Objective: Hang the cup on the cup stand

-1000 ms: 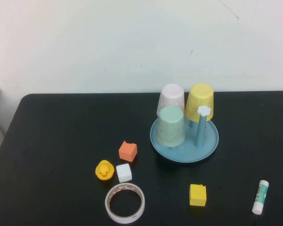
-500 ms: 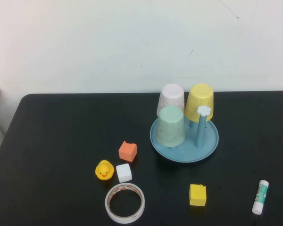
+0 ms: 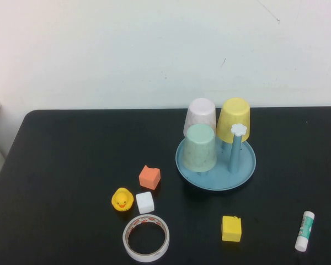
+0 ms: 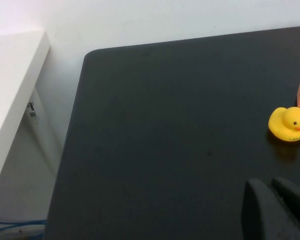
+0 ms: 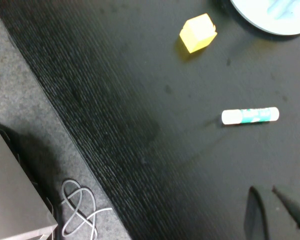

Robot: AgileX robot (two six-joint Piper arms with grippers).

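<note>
The pale mint-green cup (image 3: 199,147) sits upside down on the front left of the light-blue cup stand (image 3: 244,170), right of the table's middle. One blue post with a white flower cap (image 3: 239,130) stands bare beside it. Neither arm shows in the high view. In the left wrist view my left gripper (image 4: 266,184) hovers shut and empty over the table's left part, near the duck (image 4: 287,124). In the right wrist view my right gripper (image 5: 263,190) is shut and empty above the table's front right, with the stand's rim (image 5: 270,22) far off.
A pinkish-white cup (image 3: 201,115) and a yellow cup (image 3: 234,118) sit inverted at the stand's back. Loose on the table are an orange block (image 3: 149,177), a duck (image 3: 122,199), a white cube (image 3: 145,202), a tape roll (image 3: 146,237), a yellow block (image 3: 231,228) and a glue stick (image 3: 304,231).
</note>
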